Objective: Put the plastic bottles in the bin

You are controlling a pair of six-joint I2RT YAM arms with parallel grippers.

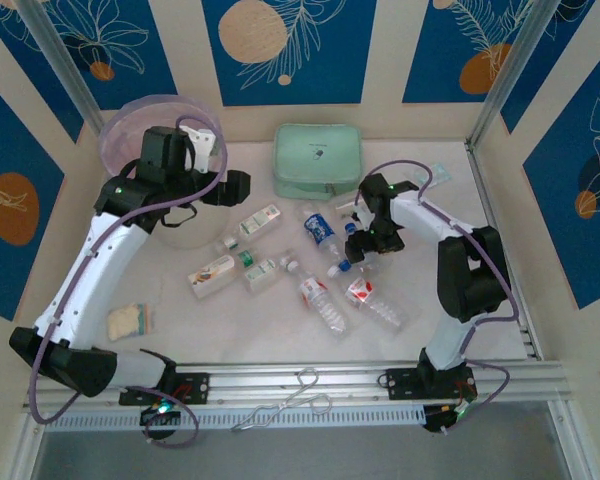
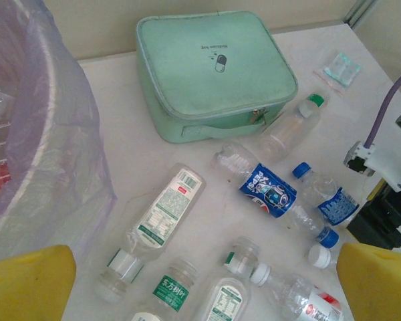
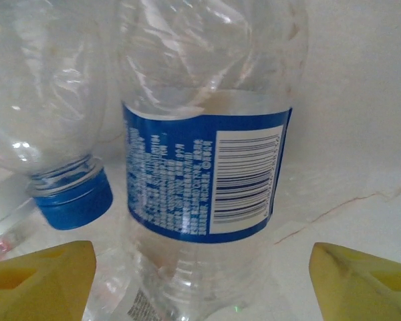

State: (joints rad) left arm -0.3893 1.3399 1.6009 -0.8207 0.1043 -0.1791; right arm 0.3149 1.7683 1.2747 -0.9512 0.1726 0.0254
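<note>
1. Left gripper (image 1: 202, 148): we find it up beside the bin (image 1: 115, 135), jaws wide apart and nothing between them.
2. Right gripper (image 3: 200, 281): we find it low over the table (image 1: 280, 335), jaws apart. They straddle a blue-label bottle (image 3: 200, 174) with a gap on either side, so it is not clamped.
3. Bin: far left corner, lined with a pink bag (image 2: 73, 154). We make out clear plastic shapes inside but cannot tell how many.
4. Bottles (image 1: 260, 220): we see the loose ones lying on their sides mid-table, between the arms. Green-label ones lie nearer the bin, blue and red ones nearer the right arm.
5. Case (image 1: 318, 160): mint green, zipped, flat at the far edge.
6. Packet (image 2: 341, 69): small, clear, right of the case.
</note>
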